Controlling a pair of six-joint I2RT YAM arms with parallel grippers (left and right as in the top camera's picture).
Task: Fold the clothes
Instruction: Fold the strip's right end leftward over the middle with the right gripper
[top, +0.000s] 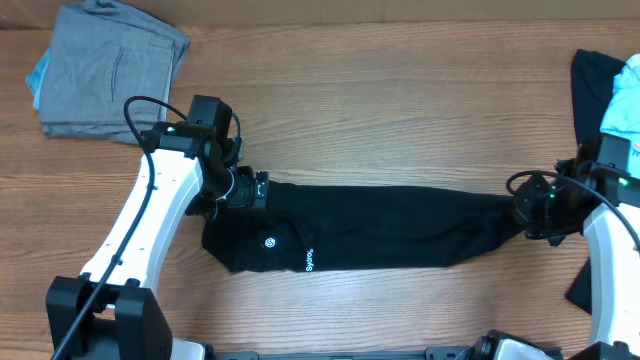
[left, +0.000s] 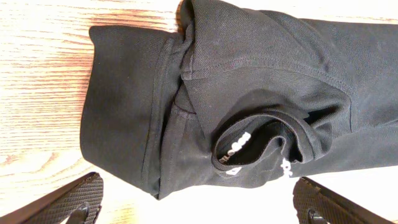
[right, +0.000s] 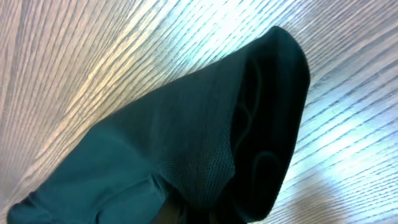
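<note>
Your shirt (top: 390, 225) lies stretched in a long, narrow black band across the middle of the tabletop (top: 400, 110), running from your left arm to your right. Its round white logo (top: 269, 242) and white lettering (top: 309, 262) face up near the left end.

Your left end effector (top: 258, 190) sits at the upper left edge of the shirt. In its wrist view the fingers (left: 74, 200) stand wide apart, one at each bottom corner, with the folded sleeve and collar area lying just beyond them. They hold nothing.

Your right end effector (top: 522, 212) is at the shirt's far right end, where the fabric narrows and gathers into it. Its wrist view shows the cloth bunching toward the camera and raised off the wood, so it looks clamped on the shirt, though you cannot see the fingers themselves there.

A folded grey garment (top: 110, 70) rests at your far left corner, well apart from the shirt, with a light blue edge (top: 40, 72) showing under it. At the right edge, a black garment (top: 595, 75) and a light blue one (top: 625, 100) lie together.
</note>
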